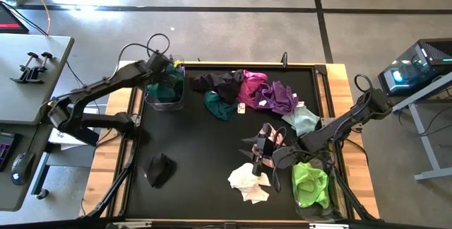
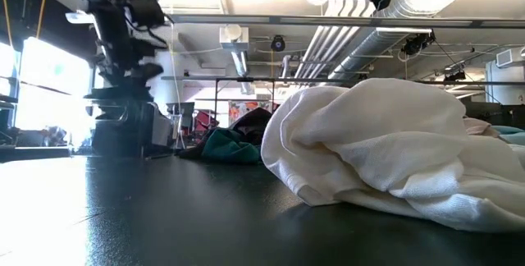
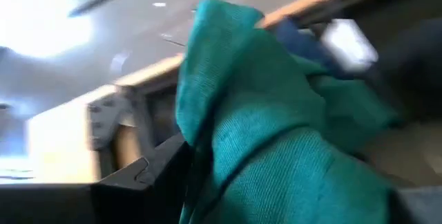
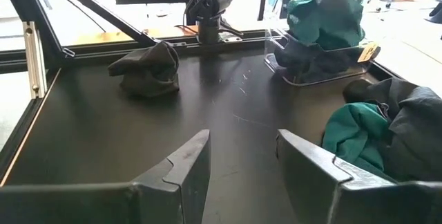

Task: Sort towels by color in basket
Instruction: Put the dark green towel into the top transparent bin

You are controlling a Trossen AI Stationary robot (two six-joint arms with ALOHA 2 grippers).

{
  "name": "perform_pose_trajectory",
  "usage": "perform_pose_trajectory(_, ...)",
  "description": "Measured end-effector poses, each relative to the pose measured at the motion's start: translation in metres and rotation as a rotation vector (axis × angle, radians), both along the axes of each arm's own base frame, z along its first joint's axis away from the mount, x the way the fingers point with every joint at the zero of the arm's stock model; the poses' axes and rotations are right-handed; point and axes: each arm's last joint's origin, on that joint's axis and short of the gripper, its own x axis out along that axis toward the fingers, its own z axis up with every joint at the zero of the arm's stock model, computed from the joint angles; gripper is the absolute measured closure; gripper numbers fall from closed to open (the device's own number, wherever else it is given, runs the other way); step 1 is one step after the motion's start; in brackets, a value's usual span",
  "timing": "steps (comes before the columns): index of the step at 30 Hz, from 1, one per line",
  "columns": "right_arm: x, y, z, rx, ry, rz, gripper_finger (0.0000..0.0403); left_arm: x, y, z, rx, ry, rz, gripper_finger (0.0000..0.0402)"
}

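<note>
Two arms work over my black desk point(image 1: 198, 165). My left gripper point(image 1: 167, 66) hangs above the clear plastic bin point(image 1: 165, 96) at the far left corner; whether its jaws are parted cannot be told, and a teal terry towel point(image 3: 276, 134) lies just before them. My right gripper point(image 1: 260, 151) hovers mid-desk with jaws parted and empty, beside the crumpled white towel point(image 1: 248, 181). Lime green towels point(image 1: 311, 183) fill the near right bin. Other towels lie heaped along the far edge: a second teal cloth point(image 1: 219, 106), magenta point(image 1: 253, 87) and purple point(image 1: 281, 98).

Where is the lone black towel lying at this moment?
In the high view the black towel lies alone on the mat's front-left area, on the left arm's side, well apart from the towel pile and left of the white towel.
</note>
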Motion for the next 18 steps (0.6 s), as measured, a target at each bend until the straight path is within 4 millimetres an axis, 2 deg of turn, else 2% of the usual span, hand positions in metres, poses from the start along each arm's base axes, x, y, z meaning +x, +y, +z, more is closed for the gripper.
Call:
perform_pose_trajectory(5, 0.001, -0.002, 0.0, 0.013, -0.004, -0.013, 0.0242, -0.002, -0.011, 0.012, 0.009, -0.087, -0.051, 0.0178)
perform_pose_trajectory(9, 0.001, -0.003, 0.0, 0.013, -0.004, -0.015, 0.0242, -0.002, -0.007, 0.008, 0.004, -0.066, -0.041, 0.0195)
perform_pose_trajectory(13, 0.001, -0.003, 0.0, 0.008, -0.002, -0.013, 0.0242, 0.005, 0.005, -0.01, -0.075, -0.025, -0.036, 0.0217)
perform_pose_trajectory(18, 0.001, -0.003, 0.0, 0.027, -0.008, -0.019, 0.0242, 0.02, 0.014, -0.052, -0.24, 0.027, -0.146, 0.0245)
